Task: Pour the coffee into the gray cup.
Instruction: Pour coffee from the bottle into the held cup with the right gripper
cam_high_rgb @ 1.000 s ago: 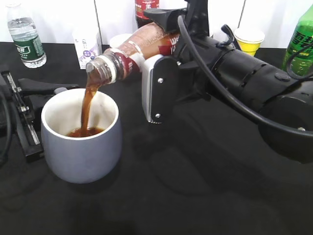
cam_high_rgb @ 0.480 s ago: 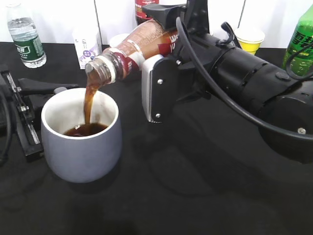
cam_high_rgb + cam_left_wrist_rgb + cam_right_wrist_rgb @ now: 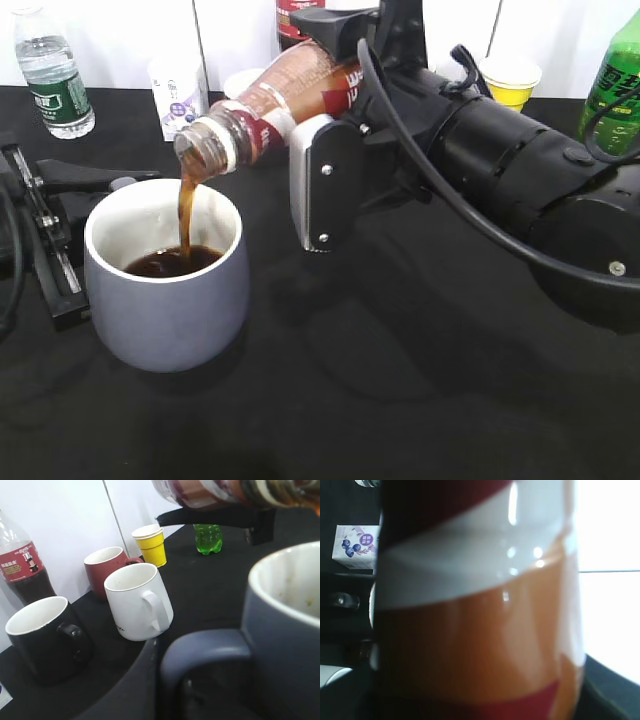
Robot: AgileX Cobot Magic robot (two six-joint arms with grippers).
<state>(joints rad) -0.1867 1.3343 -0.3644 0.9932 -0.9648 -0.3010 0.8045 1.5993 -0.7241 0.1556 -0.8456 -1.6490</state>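
The gray cup [image 3: 170, 305] stands at the front left, part full of brown coffee. The coffee bottle [image 3: 275, 100] is tipped with its mouth down to the left above the cup, and a thin brown stream falls into the cup. My right gripper [image 3: 335, 95] is shut on the bottle's body, which fills the right wrist view [image 3: 480, 600]. My left gripper [image 3: 115, 182] is behind the cup, shut on its handle [image 3: 205, 647]. The cup's wall [image 3: 285, 645] and the bottle [image 3: 215, 492] above it show in the left wrist view.
At the back stand a water bottle [image 3: 55, 75], a small carton [image 3: 178, 95], a cola bottle [image 3: 290, 20], a yellow paper cup [image 3: 510, 82] and a green soda bottle [image 3: 615, 80]. A black mug [image 3: 45, 635], a white mug [image 3: 140, 602] and a dark red mug [image 3: 107, 565] stand behind the cup.
The coffee in the gray cup has risen and the stream has thinned. The bottle has tipped slightly further. The left gripper has not moved.
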